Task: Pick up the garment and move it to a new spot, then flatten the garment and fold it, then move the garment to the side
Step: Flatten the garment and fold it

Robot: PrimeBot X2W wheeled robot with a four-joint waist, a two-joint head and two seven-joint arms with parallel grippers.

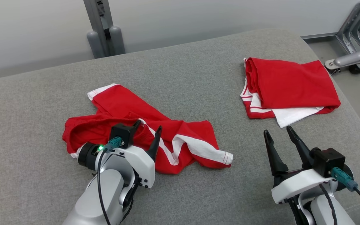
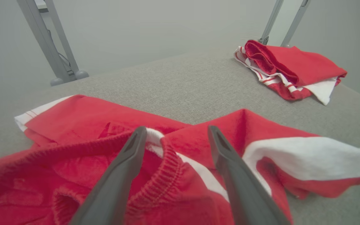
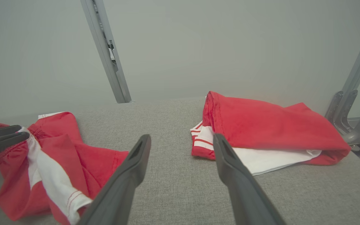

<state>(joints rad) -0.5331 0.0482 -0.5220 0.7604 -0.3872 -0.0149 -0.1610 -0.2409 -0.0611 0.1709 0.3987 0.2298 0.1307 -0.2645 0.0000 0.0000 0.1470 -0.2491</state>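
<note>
Garment is lying crumpled toward the near edge of the grey surface, left of the middle. It is red with white panels, one white-trimmed end pointing at the far edge and another trailing toward the middle.

I'm holding the left gripper over its bunched near-left part, fingers spread wide and gripping nothing. In the left wrist view they are straddling a ribbed band. I judge that a sensible place to pinch, since a thick hem should not slip. Whether the tips are touching cloth I cannot tell.

The right gripper is hanging over bare surface toward the near right corner, likewise spread and empty, apart from the cloth. I'd guess it is placed to take a second hold.

A folded garment is sitting by the right edge toward the far corner, so I'm reckoning the open middle is the new spot. A metal post is standing beyond the far edge and a frame leg beyond the far right corner. Neither is crowding the arms.
</note>
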